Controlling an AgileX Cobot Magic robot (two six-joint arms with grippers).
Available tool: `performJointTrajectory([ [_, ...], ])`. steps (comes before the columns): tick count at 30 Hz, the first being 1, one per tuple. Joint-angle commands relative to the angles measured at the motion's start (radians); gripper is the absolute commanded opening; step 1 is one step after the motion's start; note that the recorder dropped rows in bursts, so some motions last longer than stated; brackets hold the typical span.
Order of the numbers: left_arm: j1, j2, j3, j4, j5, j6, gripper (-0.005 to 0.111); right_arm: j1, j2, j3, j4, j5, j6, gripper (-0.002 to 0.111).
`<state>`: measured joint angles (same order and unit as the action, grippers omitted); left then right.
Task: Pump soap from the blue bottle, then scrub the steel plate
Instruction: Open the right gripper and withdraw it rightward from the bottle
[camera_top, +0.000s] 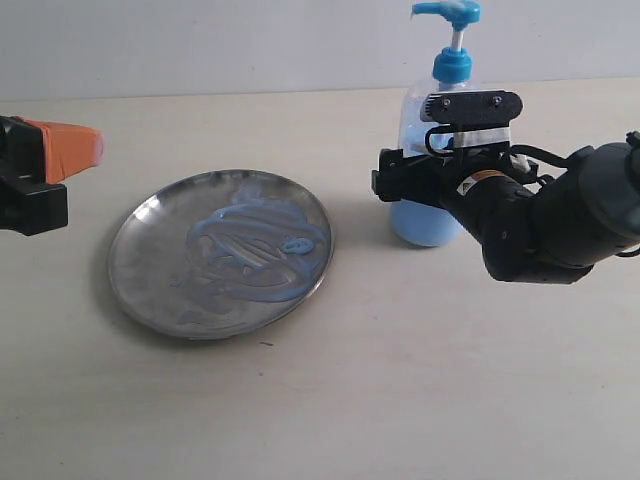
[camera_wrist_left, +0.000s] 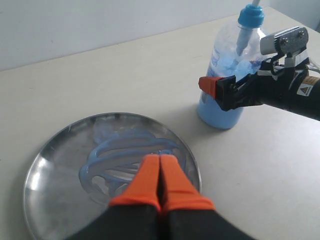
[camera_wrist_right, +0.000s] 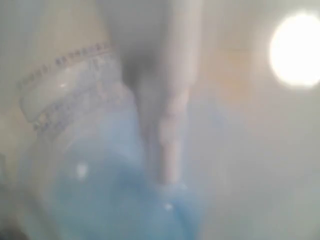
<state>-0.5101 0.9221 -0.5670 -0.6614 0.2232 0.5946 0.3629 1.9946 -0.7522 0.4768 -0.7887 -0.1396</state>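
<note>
The steel plate (camera_top: 140, 215) lies left of centre on the table, with pale blue soap (camera_top: 260, 245) smeared in streaks across its middle. The blue bottle (camera_top: 420, 225) stands upright to the right of it, its pump head (camera_top: 447, 12) up. My right gripper (camera_top: 392, 183) reaches in from the right with its jaws on either side of the bottle's body; one orange-tipped finger (camera_wrist_left: 222, 92) crosses the front. I cannot tell if it presses the bottle. The right wrist view is filled by the blurred bottle (camera_wrist_right: 100, 175). My left gripper (camera_wrist_left: 160, 157) is shut and empty, hovering over the plate's (camera_wrist_left: 45, 155) edge.
The pale tabletop (camera_top: 400, 380) stretches bare in front of the plate and bottle. A light wall (camera_top: 200, 40) closes the far side. The right arm's black body (camera_top: 560, 225) hangs low over the table at the right.
</note>
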Motion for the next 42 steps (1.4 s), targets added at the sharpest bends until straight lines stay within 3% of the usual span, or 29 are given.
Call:
performJointTrajectory([
  [1, 0.002, -0.008, 0.008, -0.007, -0.015, -0.003, 0.0, -0.002, -0.006, -0.003, -0.017, -0.029, 0.009, 0.105],
  [23, 0.002, -0.008, 0.008, -0.007, -0.015, -0.003, 0.0, -0.002, -0.107, -0.003, -0.002, 0.249, -0.079, 0.105],
  [37, 0.002, -0.008, 0.008, -0.007, -0.015, -0.003, 0.0, -0.002, -0.221, 0.097, 0.054, 0.215, -0.102, 0.105],
  [42, 0.002, -0.008, 0.008, -0.007, -0.015, -0.003, 0.0, -0.002, -0.278, 0.099, 0.054, 0.307, -0.102, 0.105],
])
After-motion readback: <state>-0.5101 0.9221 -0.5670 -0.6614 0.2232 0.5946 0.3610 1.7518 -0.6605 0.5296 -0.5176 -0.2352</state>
